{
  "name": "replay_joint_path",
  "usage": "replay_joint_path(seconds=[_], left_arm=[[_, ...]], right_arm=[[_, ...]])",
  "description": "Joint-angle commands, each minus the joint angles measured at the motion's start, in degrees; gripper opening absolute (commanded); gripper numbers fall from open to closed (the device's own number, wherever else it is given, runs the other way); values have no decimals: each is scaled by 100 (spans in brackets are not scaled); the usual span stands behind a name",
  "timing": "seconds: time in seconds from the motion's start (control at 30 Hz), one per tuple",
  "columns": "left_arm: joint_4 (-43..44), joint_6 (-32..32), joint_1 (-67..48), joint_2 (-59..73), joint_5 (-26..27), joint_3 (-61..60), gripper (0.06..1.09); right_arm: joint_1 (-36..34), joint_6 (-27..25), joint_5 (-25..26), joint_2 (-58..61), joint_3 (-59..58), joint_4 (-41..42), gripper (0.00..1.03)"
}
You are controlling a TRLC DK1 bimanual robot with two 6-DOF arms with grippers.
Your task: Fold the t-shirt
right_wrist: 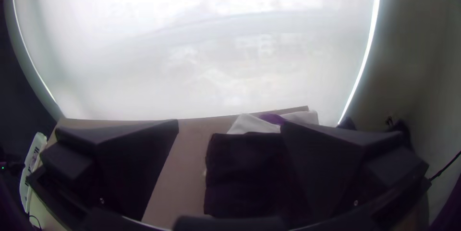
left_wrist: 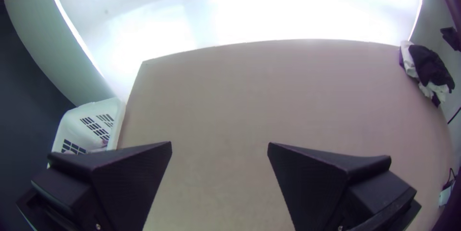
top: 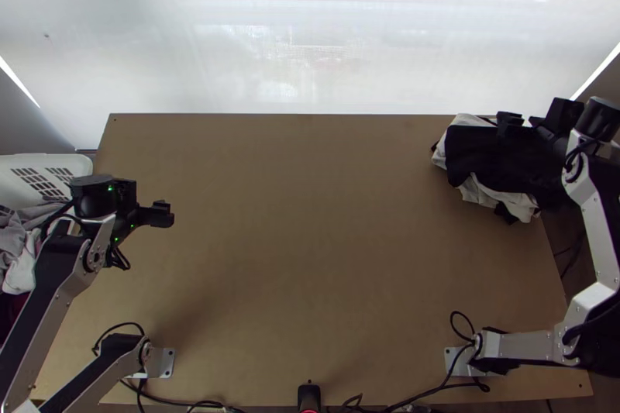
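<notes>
At far right, black cloth slants lengthwise nearward and right.

In the top view, a pale, translucent window shade spans the upper part of the frame, with bright slits of light along its slanting left and right edges and a small dark spot at upper left. Below it lies the brown wooden tabletop. At the left edge of the frame, a white plastic basket with slotted walls holds grey, white and dark red cloth. A small black device with a red light sits at bottom centre.
</notes>
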Motion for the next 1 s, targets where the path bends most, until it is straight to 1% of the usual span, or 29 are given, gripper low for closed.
replay_joint_path(seconds=[0.0,0.1,0.17,0.23,0.27,0.33,0.4,0.43,0.47,0.57,0.6,0.67,0.7,0.8,0.87,0.93,0.97], left_arm=[[-206,-345,-415,-783,-181,-100,103],[-795,-319,-556,-1047,-190,-100,103],[-926,-266,-556,-1214,-199,-100,103],[-926,-328,-495,-1381,-190,-109,103],[-882,-425,-451,-1469,-190,-153,103],[-715,-521,-363,-1689,-199,-311,103],[-698,-609,-231,-1979,-190,-443,103],[-654,-662,-169,-2137,-190,-513,103],[-628,-706,-81,-2295,-190,-601,103],[-408,-671,305,-2919,-207,-935,103],[-267,-565,402,-3235,-207,-1128,103],[137,-187,534,-3947,-216,-1629,103],[330,-91,622,-4317,-216,-1893,103],[735,-47,1114,-5450,-207,-2658,103],[515,-99,1342,-5345,-199,-2701,103],[524,-258,1404,-5433,-190,-2930,103],[383,-363,1395,-5415,-190,-3018,103]], right_arm=[[1008,-41,914,-1225,-848,-37,99],[1843,-489,1494,-2016,-1780,174,99],[2326,-524,1916,-2446,-2325,200,99],[2775,-410,2294,-2842,-2905,341,99],[2968,-251,2567,-3088,-3274,719,99],[3372,-225,3217,-3527,-3995,1466,99],[3645,-111,3727,-3835,-4478,1888,99],[3653,-111,3841,-3984,-4760,2265,99],[3627,-120,3885,-4134,-4979,2468,99],[3416,-49,3911,-4477,-5340,2529,99],[3346,-49,3938,-4600,-5471,2617,99],[3232,-41,4316,-4846,-5770,2854,99],[3205,-14,4360,-4969,-5911,2872,99],[3056,-93,4360,-5505,-6245,2766,99],[2854,144,4351,-5900,-6254,2283,99],[2845,197,4351,-6437,-6368,1940,99],[2898,188,4351,-6911,-6535,1852,99]])
